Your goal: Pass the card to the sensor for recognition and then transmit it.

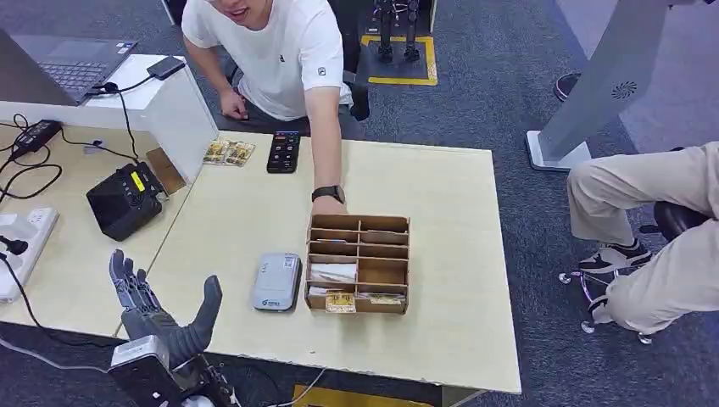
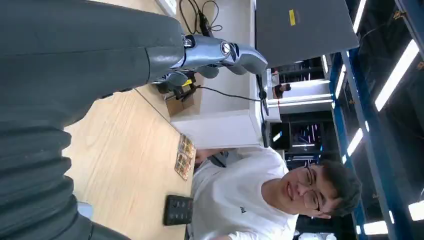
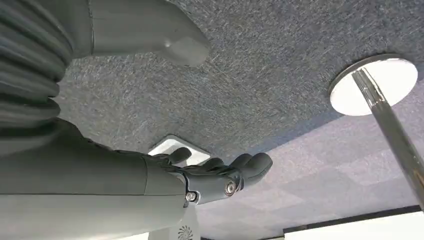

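Observation:
A grey card sensor (image 1: 277, 281) lies flat on the light wooden table (image 1: 229, 220). Right beside it stands a brown wooden compartment box (image 1: 359, 263) holding yellow cards (image 1: 341, 303) in its front slots. More yellow cards (image 1: 229, 153) (image 2: 184, 156) lie at the table's far edge. My left hand (image 1: 161, 314) (image 2: 220, 52) is raised at the near left corner of the table, left of the sensor, fingers spread and empty. My right hand (image 3: 215, 172) hangs over grey carpet, fingers stretched out, holding nothing.
A person in a white shirt (image 1: 280, 51) leans over the far edge, one hand (image 1: 327, 203) at the back of the box. A black remote-like device (image 1: 283, 152) lies near the far cards. A black machine (image 1: 125, 200) sits on the left desk. A seated person's legs (image 1: 653, 220) are at right.

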You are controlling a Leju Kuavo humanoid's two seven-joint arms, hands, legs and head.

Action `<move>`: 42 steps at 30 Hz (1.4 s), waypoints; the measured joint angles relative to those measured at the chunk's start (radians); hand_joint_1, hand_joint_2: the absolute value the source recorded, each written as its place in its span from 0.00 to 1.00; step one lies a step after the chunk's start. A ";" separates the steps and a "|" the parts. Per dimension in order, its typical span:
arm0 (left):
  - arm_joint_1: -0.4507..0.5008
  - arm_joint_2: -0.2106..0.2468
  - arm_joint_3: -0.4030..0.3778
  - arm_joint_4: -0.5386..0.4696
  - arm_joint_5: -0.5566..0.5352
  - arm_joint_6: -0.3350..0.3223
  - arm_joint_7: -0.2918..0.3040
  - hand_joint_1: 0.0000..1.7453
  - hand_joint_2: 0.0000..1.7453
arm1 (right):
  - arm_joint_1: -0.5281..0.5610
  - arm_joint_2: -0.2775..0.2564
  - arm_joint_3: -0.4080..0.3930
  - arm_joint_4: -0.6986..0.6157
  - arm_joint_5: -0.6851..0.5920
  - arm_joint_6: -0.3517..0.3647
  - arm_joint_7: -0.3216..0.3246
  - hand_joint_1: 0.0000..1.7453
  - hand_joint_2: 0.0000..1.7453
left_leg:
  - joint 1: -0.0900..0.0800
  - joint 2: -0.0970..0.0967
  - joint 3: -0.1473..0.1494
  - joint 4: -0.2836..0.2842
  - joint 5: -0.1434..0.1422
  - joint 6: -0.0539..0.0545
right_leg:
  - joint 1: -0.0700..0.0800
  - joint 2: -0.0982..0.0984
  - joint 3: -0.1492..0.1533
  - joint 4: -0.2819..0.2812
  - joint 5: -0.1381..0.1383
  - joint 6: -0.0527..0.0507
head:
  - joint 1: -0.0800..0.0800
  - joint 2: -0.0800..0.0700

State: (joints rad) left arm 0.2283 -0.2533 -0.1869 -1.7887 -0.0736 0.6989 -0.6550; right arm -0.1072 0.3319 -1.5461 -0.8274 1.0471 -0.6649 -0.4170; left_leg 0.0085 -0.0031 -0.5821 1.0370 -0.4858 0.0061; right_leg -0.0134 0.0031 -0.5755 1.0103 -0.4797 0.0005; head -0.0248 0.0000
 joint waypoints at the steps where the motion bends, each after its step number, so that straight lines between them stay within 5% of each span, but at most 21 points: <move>1: -0.001 0.000 -0.003 0.002 0.000 0.000 0.002 0.00 1.00 | 0.000 0.000 0.000 0.000 -0.003 0.000 0.000 0.00 1.00 | 0.000 0.000 0.000 0.000 0.000 0.000 | 0.000 0.000 0.000 0.000 0.000 0.000 | 0.000 0.000; 42: -0.009 0.010 -0.022 0.038 -0.011 0.000 0.031 0.00 1.00 | 0.004 0.000 0.000 0.000 0.004 0.000 0.003 0.00 1.00 | 0.000 0.000 0.000 0.000 0.000 0.000 | 0.000 0.000 0.000 0.000 0.000 0.000 | 0.000 0.000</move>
State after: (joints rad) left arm 0.2191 -0.2438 -0.2091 -1.7506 -0.0851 0.6989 -0.6241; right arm -0.1031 0.3319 -1.5461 -0.8270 1.0514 -0.6649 -0.4135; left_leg 0.0085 -0.0031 -0.5822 1.0370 -0.4858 0.0061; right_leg -0.0134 0.0031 -0.5755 1.0102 -0.4797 0.0005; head -0.0248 0.0000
